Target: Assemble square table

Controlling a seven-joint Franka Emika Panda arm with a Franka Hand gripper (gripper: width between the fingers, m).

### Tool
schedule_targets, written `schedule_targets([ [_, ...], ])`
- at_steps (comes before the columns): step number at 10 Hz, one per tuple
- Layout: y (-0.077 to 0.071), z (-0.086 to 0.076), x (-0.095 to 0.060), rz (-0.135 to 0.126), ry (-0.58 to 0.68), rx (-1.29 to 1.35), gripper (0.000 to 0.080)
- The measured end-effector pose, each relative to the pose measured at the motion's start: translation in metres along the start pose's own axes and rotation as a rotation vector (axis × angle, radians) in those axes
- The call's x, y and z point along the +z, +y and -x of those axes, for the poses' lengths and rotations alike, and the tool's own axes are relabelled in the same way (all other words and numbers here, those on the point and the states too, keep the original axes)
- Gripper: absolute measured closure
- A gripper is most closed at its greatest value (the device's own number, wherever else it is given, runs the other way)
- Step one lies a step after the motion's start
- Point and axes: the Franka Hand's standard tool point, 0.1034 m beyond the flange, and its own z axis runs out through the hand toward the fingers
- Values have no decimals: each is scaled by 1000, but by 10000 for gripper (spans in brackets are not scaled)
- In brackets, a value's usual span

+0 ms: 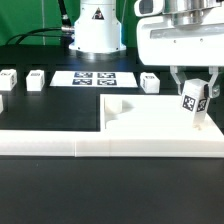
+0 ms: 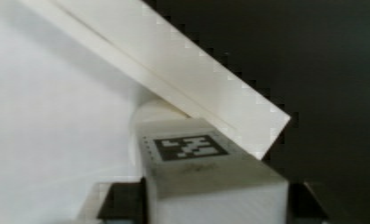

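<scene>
Leg-attach step: hand [image 1: 195, 92] clamped on tagged leg [image 1: 193, 108], right of exterior frame, beside corner of square slab [image 1: 140, 118] lying centre-right. Next, probably: align leg with corner, seat it.

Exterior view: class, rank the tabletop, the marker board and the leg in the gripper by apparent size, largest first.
1. tabletop
2. marker board, lying farther back
3. leg in the gripper

White leg [image 1: 195, 112] — black-white tag [image 1: 191, 100]; white slab [image 1: 140, 118]; black worktop [image 1: 100, 190].
</scene>
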Motion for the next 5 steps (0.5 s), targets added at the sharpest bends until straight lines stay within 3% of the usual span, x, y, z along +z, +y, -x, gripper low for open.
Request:
schedule_targets([
  [3,0,-2,1,-39,-21,274,480],
  [5,0,1,1,-51,-29,372,480],
])
